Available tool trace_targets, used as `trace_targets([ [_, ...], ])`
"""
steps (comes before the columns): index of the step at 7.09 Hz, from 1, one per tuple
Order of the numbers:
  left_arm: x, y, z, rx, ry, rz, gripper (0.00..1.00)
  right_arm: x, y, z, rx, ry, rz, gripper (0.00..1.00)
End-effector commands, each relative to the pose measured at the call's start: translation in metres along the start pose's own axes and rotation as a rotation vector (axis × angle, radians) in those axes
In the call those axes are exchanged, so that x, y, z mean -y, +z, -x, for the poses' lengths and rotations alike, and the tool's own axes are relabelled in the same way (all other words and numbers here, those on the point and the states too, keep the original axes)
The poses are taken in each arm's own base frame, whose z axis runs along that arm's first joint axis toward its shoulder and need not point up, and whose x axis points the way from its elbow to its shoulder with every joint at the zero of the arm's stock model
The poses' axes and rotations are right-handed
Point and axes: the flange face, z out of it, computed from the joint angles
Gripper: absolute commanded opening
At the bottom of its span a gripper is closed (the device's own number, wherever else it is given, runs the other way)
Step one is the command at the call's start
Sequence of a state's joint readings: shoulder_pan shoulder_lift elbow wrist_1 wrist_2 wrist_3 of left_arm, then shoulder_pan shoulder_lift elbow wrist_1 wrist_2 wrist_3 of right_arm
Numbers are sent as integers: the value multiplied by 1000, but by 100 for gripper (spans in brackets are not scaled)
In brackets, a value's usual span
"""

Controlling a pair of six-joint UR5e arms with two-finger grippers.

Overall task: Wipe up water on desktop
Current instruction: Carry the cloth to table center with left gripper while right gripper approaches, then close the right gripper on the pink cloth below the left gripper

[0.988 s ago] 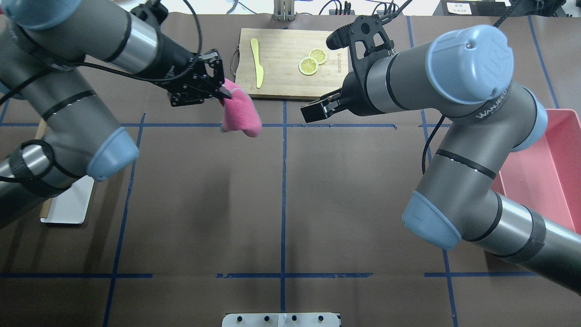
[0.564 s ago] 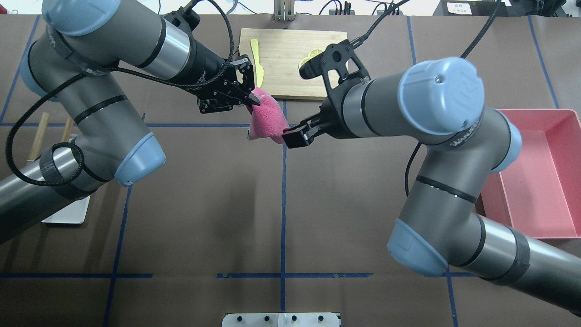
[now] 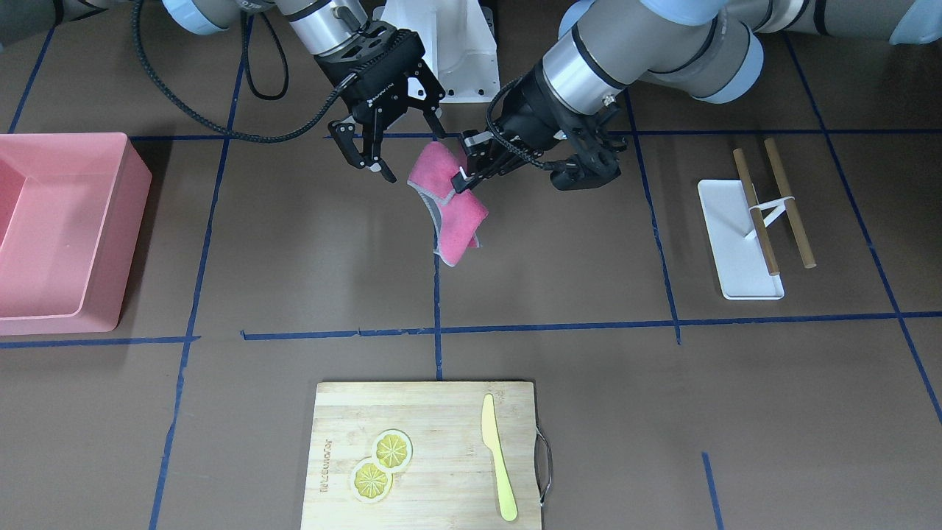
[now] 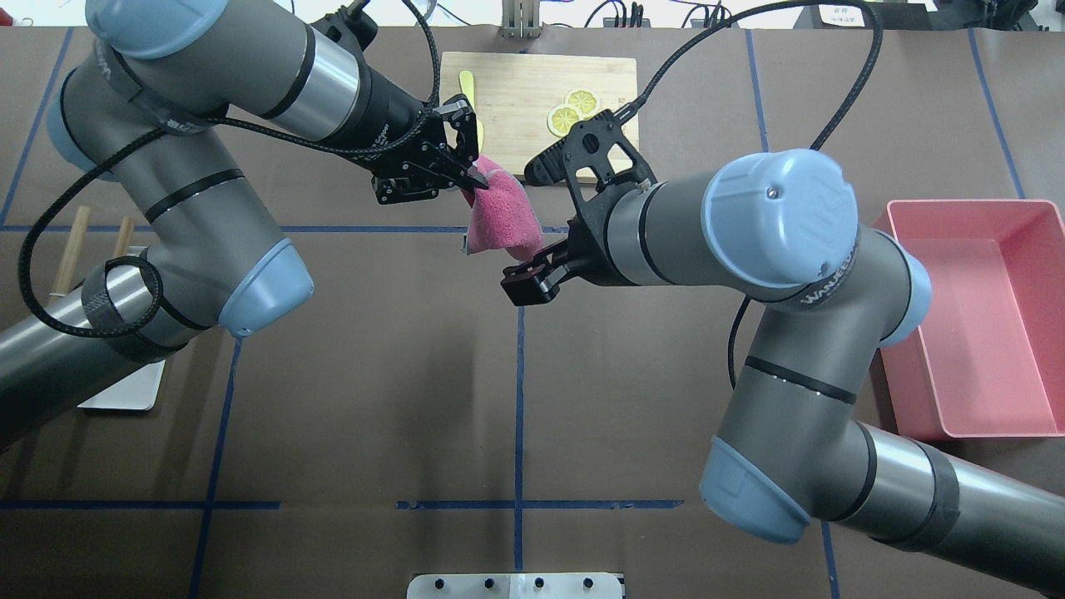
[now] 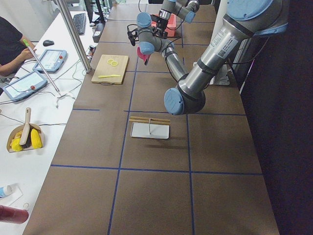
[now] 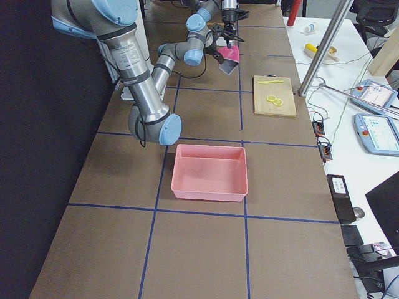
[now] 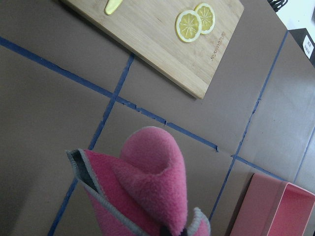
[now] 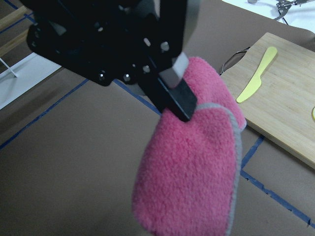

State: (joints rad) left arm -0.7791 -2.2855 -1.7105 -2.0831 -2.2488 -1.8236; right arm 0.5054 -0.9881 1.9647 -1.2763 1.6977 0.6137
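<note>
- Where thin blue tape lines cross, dark-brown matte desktop [image 4: 374, 391], flat and gridded into broad panels.
- At the far edge from the robot, a bamboo cutting board [image 3: 441, 478] with two lemon slices [image 3: 391, 447] and a yellow knife [image 3: 498, 464].
- Toward the robot's right end, a pink bin [image 3: 131, 235]; toward its left end, a white tray [image 3: 736, 243] with wooden sticks [image 3: 787, 202] lying across it.
- Beyond the desktop, a white bench with tablets [image 5: 22, 84] and a keyboard [image 5: 79, 22]; a seated operator [image 5: 10, 41] partly in view.
- Pink bin cut off by the front view's edge; white tray mostly hidden under the left arm from overhead.
- Any wetness on the brown surface not discernible.
- Left gripper [image 4: 476, 178] clamped on the upper end of a folded pink cloth [image 4: 499, 218].
- Right gripper [image 3: 412, 154] with fingers spread apart, close by the cloth; touching or not, impossible to tell.
- Own fingers out of frame in the right wrist view; only the other gripper's finger and the cloth there.
- Cloth hanging over the central tape line, between the robot's base and the cutting board; low end cropped in the wrist views, clear of the surface.
- Cloth's long axis slanted, upper end toward the robot, lower end toward the board.
- Desktop's long axis side to side across the robot's front, bin end to tray end.
</note>
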Motion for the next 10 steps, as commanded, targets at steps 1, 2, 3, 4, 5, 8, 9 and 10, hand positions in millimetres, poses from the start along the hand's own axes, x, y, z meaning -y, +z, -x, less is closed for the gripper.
trace_targets([
  [1, -18, 15, 0, 9, 8, 35, 3, -1, 1, 5, -1, -1, -5, 100],
  [2, -20, 14, -3, 4, 11, 36, 3, -3, 1, 4, -3, -4, -2, 100],
  [3, -19, 14, -3, 4, 11, 35, 3, -3, 0, 4, -4, -4, -5, 99],
  [4, -20, 13, -4, 1, 13, 35, 3, -3, 1, 3, -12, 1, -9, 88],
  [5, -19, 14, -3, 4, 11, 35, 3, -4, -6, 1, -16, 1, -21, 54],
  [8, -17, 13, -3, 4, 10, 32, 3, -11, -7, 4, -9, -1, -14, 15],
  [9, -17, 13, -3, 4, 10, 32, 3, -12, -7, 6, -5, -2, -12, 1],
  [10, -17, 13, -3, 4, 10, 32, 3, -12, -7, 8, 0, 0, -11, 0],
])
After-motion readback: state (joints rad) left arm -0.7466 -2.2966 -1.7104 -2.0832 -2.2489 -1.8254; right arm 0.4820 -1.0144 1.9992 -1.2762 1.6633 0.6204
